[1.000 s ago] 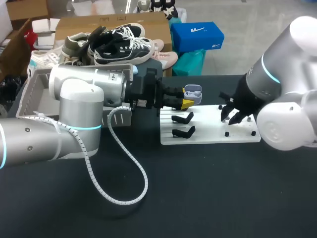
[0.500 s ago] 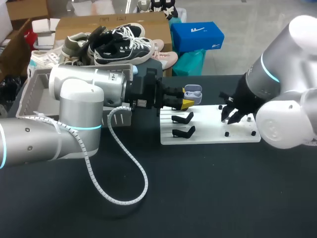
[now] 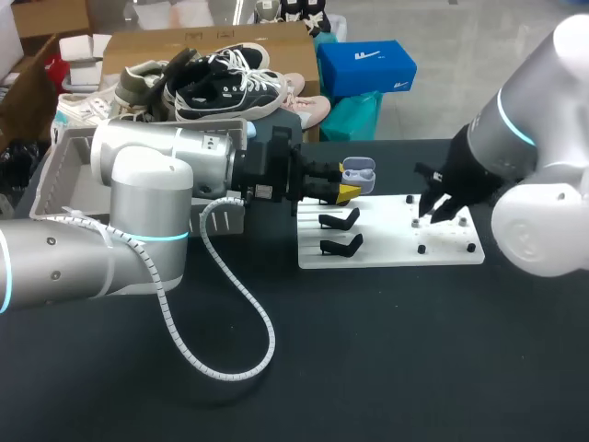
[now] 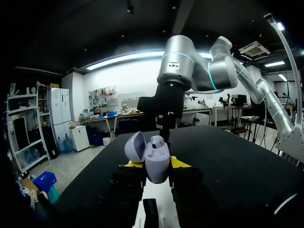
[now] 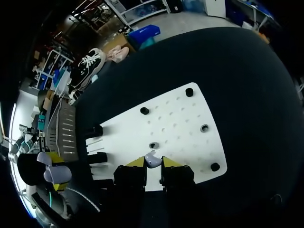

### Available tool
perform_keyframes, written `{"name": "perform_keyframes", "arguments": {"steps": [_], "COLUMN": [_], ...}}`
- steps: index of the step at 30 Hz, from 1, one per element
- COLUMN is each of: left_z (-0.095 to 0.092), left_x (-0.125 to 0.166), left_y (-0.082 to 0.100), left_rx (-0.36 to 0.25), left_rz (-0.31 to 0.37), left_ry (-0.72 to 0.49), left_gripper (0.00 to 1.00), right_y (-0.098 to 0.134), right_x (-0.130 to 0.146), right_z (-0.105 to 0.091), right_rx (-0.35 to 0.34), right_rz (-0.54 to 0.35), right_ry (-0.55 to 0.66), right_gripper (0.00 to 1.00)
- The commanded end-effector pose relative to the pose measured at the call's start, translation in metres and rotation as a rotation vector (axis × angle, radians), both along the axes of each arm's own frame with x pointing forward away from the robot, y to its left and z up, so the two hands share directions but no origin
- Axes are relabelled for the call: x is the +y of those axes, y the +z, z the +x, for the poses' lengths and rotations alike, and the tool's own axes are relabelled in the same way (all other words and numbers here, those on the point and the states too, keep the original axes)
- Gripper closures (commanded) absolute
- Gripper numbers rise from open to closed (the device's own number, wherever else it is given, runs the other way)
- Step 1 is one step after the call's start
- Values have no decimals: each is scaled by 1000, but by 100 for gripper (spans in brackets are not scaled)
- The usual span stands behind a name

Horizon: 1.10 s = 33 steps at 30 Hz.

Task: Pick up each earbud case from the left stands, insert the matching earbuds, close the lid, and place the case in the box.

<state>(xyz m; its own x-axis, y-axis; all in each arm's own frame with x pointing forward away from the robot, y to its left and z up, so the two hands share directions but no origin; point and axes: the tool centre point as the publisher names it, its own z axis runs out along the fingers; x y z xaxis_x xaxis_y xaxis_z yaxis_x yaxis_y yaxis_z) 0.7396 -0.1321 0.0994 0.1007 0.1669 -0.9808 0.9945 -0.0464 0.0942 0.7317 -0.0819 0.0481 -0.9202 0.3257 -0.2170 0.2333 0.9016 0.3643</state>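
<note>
Grips a lavender egg-shaped plastic earbud case [image 4: 157, 161] in the left gripper [image 4: 156, 167], both yellow-tipped fingers pressed against its sides, lid hinged open. Holds it in the air near the far edge of the flat white perforated board [image 3: 396, 250], at the end with the black hooked stands [image 3: 340, 221], clear of them. Shows a rounded pale shape at the case's mouth, perhaps one earbud already seated; cannot tell for sure.

Pinches a small pale lavender earbud [image 5: 152, 158] between the yellow tips of the right gripper [image 5: 152, 164], low over the middle of the board, just beside a small dark socket [image 5: 153, 145]. Cannot tell whether lifted free of the board or touching it.

Counts as done, by the look of things: case off its stand, lid open, an earbud between the right fingers. Leaves these steps:
- carrying that earbud across to the open case, well apart from it now, and seating it
- fetching any mate
- shutting the lid
- setting the case in the pale grey open box [image 3: 55, 175] behind the left arm

Finds two stands bare in the head view, with no other case on them. Judges this likely the last case. Cannot see into the box to confirm.
</note>
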Motion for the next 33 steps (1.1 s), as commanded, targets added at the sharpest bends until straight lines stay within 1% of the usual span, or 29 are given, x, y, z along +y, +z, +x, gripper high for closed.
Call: {"name": "perform_keyframes", "arguments": {"steps": [1, 4, 5, 8, 10, 12, 14, 16, 19, 21, 26, 29, 33], "left_z": [0, 0, 0, 0, 0, 0, 0, 0, 0, 0, 0, 0, 0], "left_x": [0, 0, 0, 0, 0, 0, 0, 0, 0, 0, 0, 0, 0], "left_y": [0, 0, 0, 0, 0, 0, 0, 0, 0, 0, 0, 0, 0], "left_rx": [-1, -1, -1, -1, -1, -1, -1, -1, -1, -1, -1, -1, -1], "left_rz": [-1, -1, -1, -1, -1, -1, -1, -1, -1, -1, -1, -1, -1], "left_ry": [2, 2, 2, 2, 2, 2, 2, 2, 2, 2, 2, 2, 2], "left_gripper": [100, 100, 100, 100, 100, 100, 100, 100, 100, 100, 100, 100, 100], "right_y": [15, 22, 24, 31, 37, 40, 46, 53, 64, 73, 97, 108, 119], "right_x": [-6, -8, -8, -10, -11, -11, -10, -8, -2, 2, 10, 16, 26], "right_z": [-26, -37, -41, -51, -58, -64, -72, -77, -85, -91, -97, -98, -97], "right_rx": [-50, -61, -64, -66, -60, -59, -56, -51, -55, -70, -103, -125, -156], "right_rz": [-36, -56, -83, -124, -117, -147, -175, -182, -225, -267, -285, -287, -312], "right_ry": [18, 77, 87, 130, 174, 214, 267, 313, 387, 438, 507, 565, 626], "right_gripper": [100, 100, 100, 100, 100, 100, 100, 100, 100, 100, 100, 100, 100]}}
